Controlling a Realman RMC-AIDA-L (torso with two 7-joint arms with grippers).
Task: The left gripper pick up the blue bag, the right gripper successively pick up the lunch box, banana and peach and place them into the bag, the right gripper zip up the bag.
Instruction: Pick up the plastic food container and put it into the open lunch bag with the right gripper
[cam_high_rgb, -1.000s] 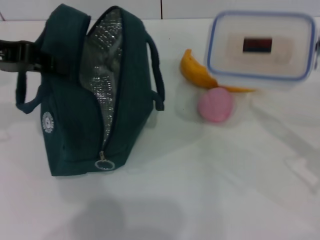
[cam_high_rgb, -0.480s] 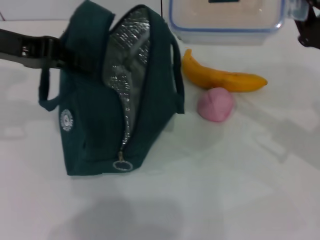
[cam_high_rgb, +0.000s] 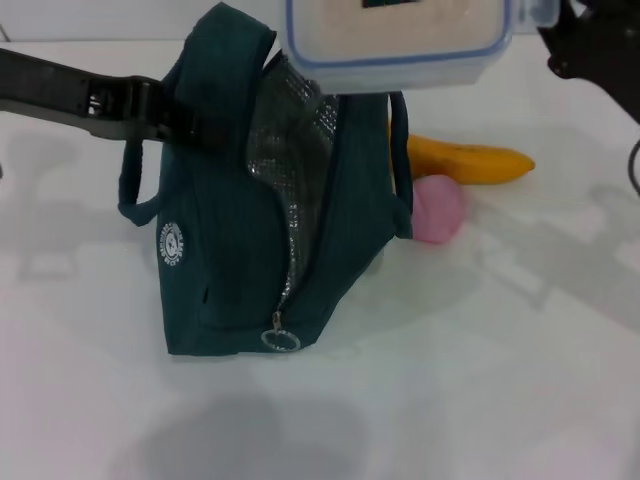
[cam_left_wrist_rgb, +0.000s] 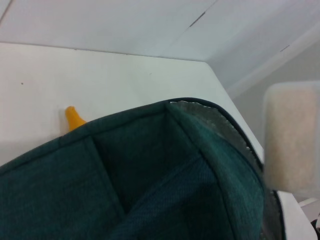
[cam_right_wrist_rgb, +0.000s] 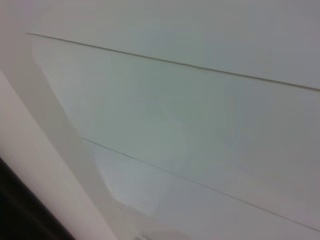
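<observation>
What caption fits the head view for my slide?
Right gripper holds clear blue-rimmed lunch box above open teal fabric bag gripped by left gripper.

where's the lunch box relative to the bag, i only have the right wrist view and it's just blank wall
Observer: In the head view the lunch box hangs in the air above the blue bag, over its open mouth; the right gripper is at its right end.
Operator: bag open enough
Observer: Yes, the silver lining shows through a wide gap, and the left gripper holds the bag's near handle.
Operator: fruit still out
Observer: The banana and peach both lie on the table to the bag's right, the peach partly behind it.
</observation>
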